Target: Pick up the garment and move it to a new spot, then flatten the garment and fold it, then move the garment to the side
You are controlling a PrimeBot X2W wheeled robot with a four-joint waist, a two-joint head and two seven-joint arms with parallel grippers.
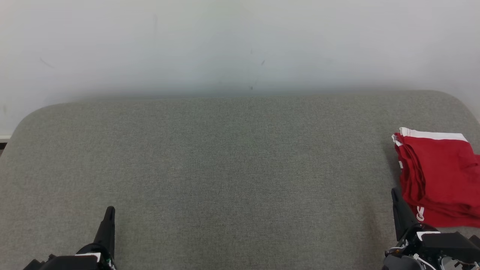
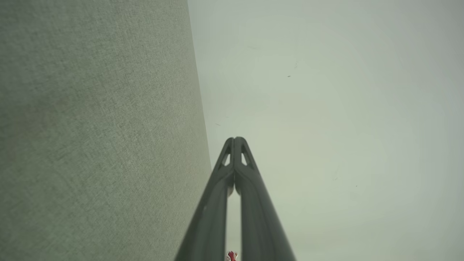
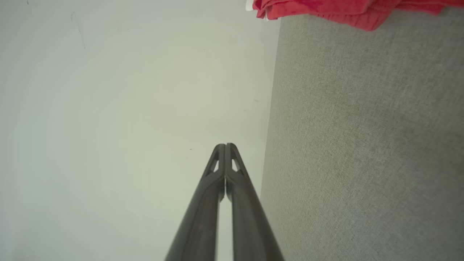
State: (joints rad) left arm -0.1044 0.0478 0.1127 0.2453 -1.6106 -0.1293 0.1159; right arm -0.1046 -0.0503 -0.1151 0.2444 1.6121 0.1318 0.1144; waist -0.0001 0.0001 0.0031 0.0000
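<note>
Left claw [image 1: 110, 209], right claw [image 1: 394, 192] together, empty; folded red garment [image 1: 438, 176] beside right claw.

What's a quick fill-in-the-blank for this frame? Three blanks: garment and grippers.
1. The garment is ____ with white trim.
2. It lies at the ____ end of the grey cushion in the head view.
3. The left gripper and right gripper are both ____, holding nothing.
Missing words: red; right; shut.

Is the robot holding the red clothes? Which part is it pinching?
No, nothing is held. The left gripper and right gripper are both shut and empty; the red garment lies by itself on the grey cushion.
</note>
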